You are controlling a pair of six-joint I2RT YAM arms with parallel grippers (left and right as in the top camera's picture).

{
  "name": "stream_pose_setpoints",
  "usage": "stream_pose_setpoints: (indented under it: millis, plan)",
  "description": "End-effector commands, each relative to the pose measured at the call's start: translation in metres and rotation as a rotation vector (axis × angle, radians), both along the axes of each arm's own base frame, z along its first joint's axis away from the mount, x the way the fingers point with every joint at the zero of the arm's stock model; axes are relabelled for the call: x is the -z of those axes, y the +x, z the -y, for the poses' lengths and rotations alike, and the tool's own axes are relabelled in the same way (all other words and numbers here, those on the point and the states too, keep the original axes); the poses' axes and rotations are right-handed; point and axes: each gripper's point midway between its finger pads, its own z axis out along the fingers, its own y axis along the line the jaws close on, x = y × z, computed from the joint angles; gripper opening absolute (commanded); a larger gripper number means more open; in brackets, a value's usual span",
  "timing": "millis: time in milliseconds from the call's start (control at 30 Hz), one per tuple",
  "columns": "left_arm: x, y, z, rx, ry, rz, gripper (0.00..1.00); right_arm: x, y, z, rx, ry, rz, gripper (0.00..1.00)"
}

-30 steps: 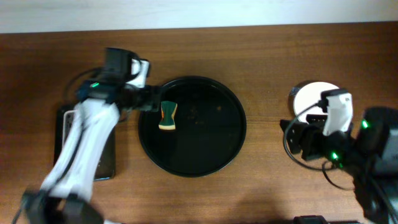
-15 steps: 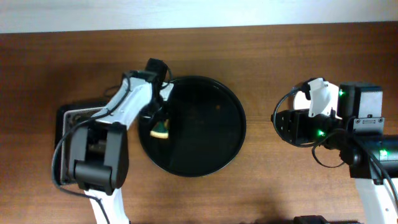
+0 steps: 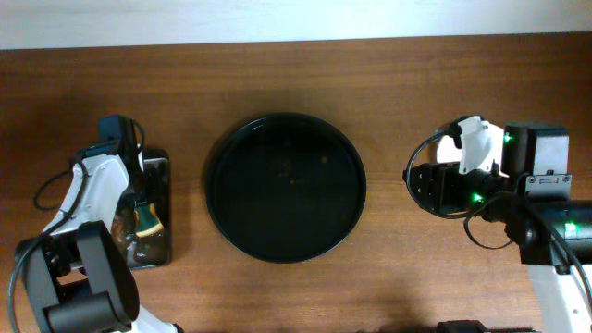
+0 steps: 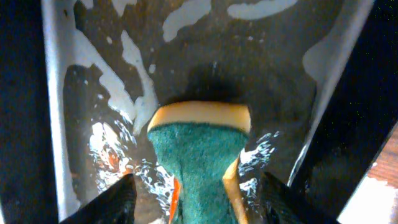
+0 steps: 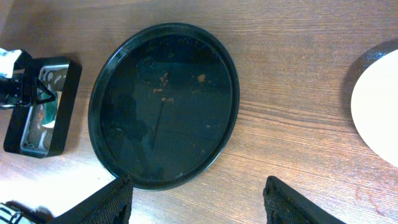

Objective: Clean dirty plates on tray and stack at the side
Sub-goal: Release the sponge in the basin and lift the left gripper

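Note:
The round black tray (image 3: 285, 188) holds no plates, only a few orange crumbs; it also shows in the right wrist view (image 5: 165, 102). A white plate (image 5: 380, 102) shows at the right edge of the right wrist view; how many are stacked there I cannot tell. In the overhead view the right arm hides it. My left gripper (image 4: 196, 202) is open over the small dark rectangular tray (image 3: 166, 166), with its fingers apart from the green-yellow sponge (image 4: 199, 155) lying between them. My right gripper (image 5: 199, 202) is open and empty, above bare table right of the black tray.
The small tray's wet floor (image 4: 124, 81) shows white foam and orange smears. It also shows at the far left of the right wrist view (image 5: 43, 106). Bare wood (image 3: 388, 111) lies between the black tray and the right arm.
My left gripper carried the sponge from the black tray's left rim over to the small rectangular tray and opened. The right arm shifted down and slightly sideways earlier and has since held still.

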Motion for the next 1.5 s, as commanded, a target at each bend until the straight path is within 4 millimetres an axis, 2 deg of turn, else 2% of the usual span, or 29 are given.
stream_pose_setpoints:
  millis: [0,33,67,100,133,200,267,333,433,500,533,600,667,733,767,800,867,933,1000,1100,1133,1167,1200,1300,1333,1367,1400,1433,1467]
  plan:
    - [-0.013,0.009,0.002,0.012,-0.021,0.028,0.64,-0.003,0.000,-0.003,-0.005,0.011,0.006,0.68]
    - [-0.011,0.009,0.013,0.020,-0.082,0.030,0.56,-0.003,0.000,-0.003,-0.003,0.014,0.004,0.68]
    - [-0.011,0.006,0.025,0.026,-0.150,0.022,0.35,-0.003,0.000,-0.003,-0.003,0.013,0.004,0.68]
    - [-0.013,0.002,0.027,0.025,-0.157,0.009,0.30,-0.003,0.000,-0.003,-0.003,0.013,0.005,0.68]
    - [-0.016,-0.007,0.026,-0.040,-0.154,-0.012,0.11,-0.003,0.000,-0.003,-0.003,0.013,0.005,0.68]
    - [-0.012,-0.014,0.020,-0.129,-0.147,-0.021,0.01,-0.003,0.000,-0.003,-0.003,0.013,0.005,0.68]
    - [0.004,-0.028,0.007,-0.226,-0.098,-0.032,0.00,-0.003,0.000,-0.003,-0.003,0.014,0.004,0.68]
    - [0.028,-0.034,0.005,-0.234,-0.087,-0.006,0.00,-0.003,0.000,-0.003,-0.003,0.013,0.005,0.68]
    - [0.048,-0.023,-0.003,-0.207,-0.039,0.091,0.00,-0.004,0.002,-0.003,-0.003,0.014,0.015,0.68]
    - [0.044,-0.005,-0.003,-0.103,-0.041,0.140,0.00,-0.005,0.002,-0.003,-0.003,0.014,0.016,0.68]
    - [0.040,0.008,0.006,0.019,-0.085,0.166,0.00,-0.005,0.002,-0.003,-0.003,0.014,0.016,0.68]
    - [0.028,0.018,0.016,0.077,-0.146,0.183,0.01,-0.005,0.003,-0.003,-0.002,0.014,0.019,0.68]
    - [0.006,0.021,0.022,0.080,-0.184,0.178,0.24,-0.005,0.002,-0.003,0.000,0.016,0.018,0.68]
    - [-0.023,0.015,0.023,0.015,-0.196,0.172,0.31,-0.005,0.002,-0.003,0.000,0.016,0.018,0.68]
    - [-0.028,0.004,0.008,-0.080,-0.118,0.151,0.31,-0.005,0.002,-0.003,0.010,0.024,0.012,0.68]
    - [-0.027,-0.004,-0.005,-0.149,-0.048,0.129,0.23,-0.005,0.002,-0.003,0.010,0.024,0.012,0.68]
    - [-0.013,-0.018,-0.021,-0.252,0.037,0.093,0.09,-0.005,0.003,-0.003,0.010,0.024,0.014,0.68]
    - [0.010,-0.024,-0.029,-0.290,0.070,0.077,0.09,-0.006,0.003,-0.003,0.010,0.024,0.016,0.68]
    - [0.038,-0.022,-0.024,-0.282,0.030,0.058,0.00,-0.006,0.003,-0.003,0.010,0.024,0.016,0.68]
    - [0.068,-0.012,-0.006,-0.160,-0.080,0.022,0.00,-0.006,0.003,-0.003,0.010,0.024,0.016,0.68]
    - [0.075,-0.005,0.007,-0.072,-0.154,0.030,0.00,-0.006,0.003,-0.003,0.010,0.024,0.016,0.68]
    - [0.074,0.006,0.024,0.082,-0.244,0.061,0.00,-0.006,0.003,-0.003,0.010,0.024,0.017,0.68]
    - [0.064,0.013,0.029,0.141,-0.272,0.072,0.00,-0.007,0.004,-0.003,0.010,0.024,0.023,0.68]
    - [0.020,0.024,0.025,0.117,-0.268,0.084,0.17,-0.007,0.005,-0.003,0.010,0.025,0.025,0.68]
    - [-0.002,0.030,0.023,0.111,-0.260,0.111,0.24,-0.007,0.005,-0.003,0.010,0.025,0.027,0.68]
    - [-0.031,0.035,0.022,0.112,-0.248,0.146,0.42,-0.007,0.005,-0.003,0.010,0.025,0.027,0.68]
    - [-0.048,0.036,0.021,0.104,-0.241,0.172,0.61,-0.007,0.005,-0.003,0.010,0.025,0.027,0.68]
    - [-0.059,0.035,0.021,0.107,-0.233,0.195,0.72,-0.007,0.005,-0.003,0.010,0.025,0.027,0.68]
    - [-0.069,0.034,0.021,0.097,-0.226,0.220,0.73,-0.007,0.005,-0.003,0.010,0.025,0.027,0.68]
